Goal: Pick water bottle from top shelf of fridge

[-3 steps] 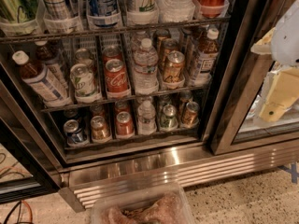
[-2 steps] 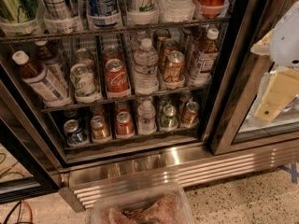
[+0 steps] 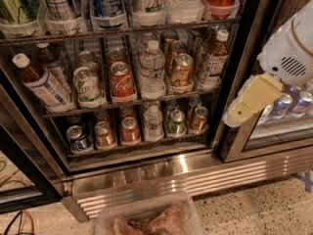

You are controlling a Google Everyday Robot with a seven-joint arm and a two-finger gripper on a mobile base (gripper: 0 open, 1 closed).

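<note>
The fridge (image 3: 244, 58) stands open in front of me, with a black door frame and a ribbed steel base (image 3: 195, 175). The top shelf (image 3: 122, 31) is a wire rack with clear cup-shaped holders along the upper edge of the camera view. The water bottle (image 3: 183, 1), clear and ribbed, stands in a holder right of centre, between a white-labelled bottle and a red can; its top is cut off. My gripper (image 3: 239, 114), beige under a white wrist, hangs at the right in front of the door frame, lower than the top shelf and right of the bottle.
Lower racks hold cans, a Coke can (image 3: 121, 80), brown tea bottles (image 3: 41, 82) and smaller water bottles (image 3: 152, 70). The neighbouring cooler with blue cans (image 3: 288, 104) is behind my gripper. A clear plastic bin (image 3: 146, 219) sits on the floor below, and cables (image 3: 14, 219) lie at the bottom left.
My gripper and wrist have moved left and slightly down, further into view in front of the door frame. The drinks have not moved.
</note>
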